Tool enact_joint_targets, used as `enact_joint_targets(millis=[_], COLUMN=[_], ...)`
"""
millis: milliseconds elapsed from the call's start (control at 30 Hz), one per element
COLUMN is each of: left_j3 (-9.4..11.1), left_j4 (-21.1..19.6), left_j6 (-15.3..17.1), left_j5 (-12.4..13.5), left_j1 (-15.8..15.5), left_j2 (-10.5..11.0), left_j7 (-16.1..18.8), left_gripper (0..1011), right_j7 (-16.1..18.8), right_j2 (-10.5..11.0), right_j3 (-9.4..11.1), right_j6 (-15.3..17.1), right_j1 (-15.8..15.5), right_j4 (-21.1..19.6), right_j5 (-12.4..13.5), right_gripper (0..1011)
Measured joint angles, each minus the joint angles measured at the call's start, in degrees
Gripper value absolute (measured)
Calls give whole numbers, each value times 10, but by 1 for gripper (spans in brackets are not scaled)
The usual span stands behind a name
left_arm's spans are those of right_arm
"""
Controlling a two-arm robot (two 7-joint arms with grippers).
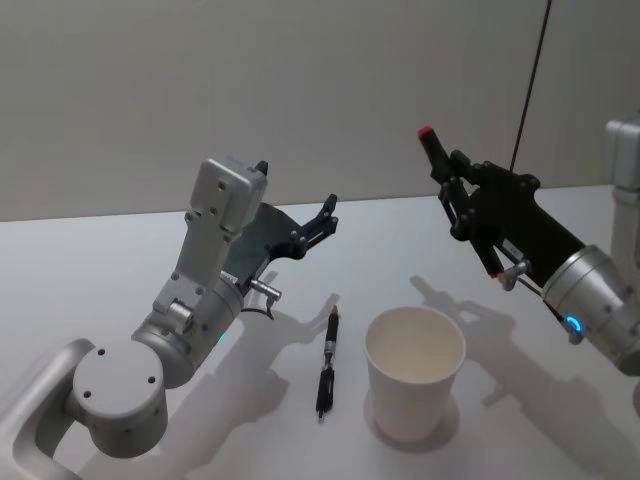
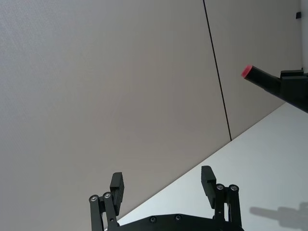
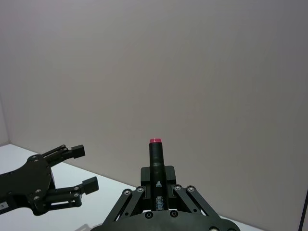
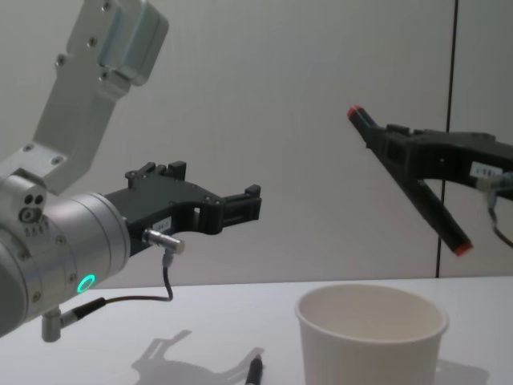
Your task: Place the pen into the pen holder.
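No writing can be read anywhere. The black pen [image 3: 155, 163] clamped in the right gripper [image 3: 157, 179] carries a small white mark and a line of tiny print on its barrel, too small to make out. A white label [image 4: 481, 170] on the right gripper's body and a white sticker [image 3: 4, 206] on the left gripper [image 3: 84, 167] are likewise illegible.

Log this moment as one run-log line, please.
left gripper open | right gripper holds red-tipped pen aloft | second pen lies beside pen holder
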Motion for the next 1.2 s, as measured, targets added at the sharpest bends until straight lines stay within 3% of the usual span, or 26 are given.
enact_joint_targets(millis=[167,333,600,933,1200], left_j3=[0,0,0,0,0], left_j4=[0,0,0,0,0], left_j6=[0,0,0,0,0], left_j5=[0,0,0,0,0], left_j1=[0,0,0,0,0], left_j2=[0,0,0,0,0], left_j7=[0,0,0,0,0], left_gripper=[1001,1001,1001,1001,1001], right_j7=[11,26,62,124,158], right_j2=[1,3,10,22,21], right_j3=[-6,-7,-8,-11,-19], right_j6=[-28,-32,-20,23,40], right_j1=[-1,-2,-8,-20,-22], right_j4=[5,4,-7,-21,-23], right_j5=[-27,-26,4,68,95], right_gripper=[164,163,164,163,164])
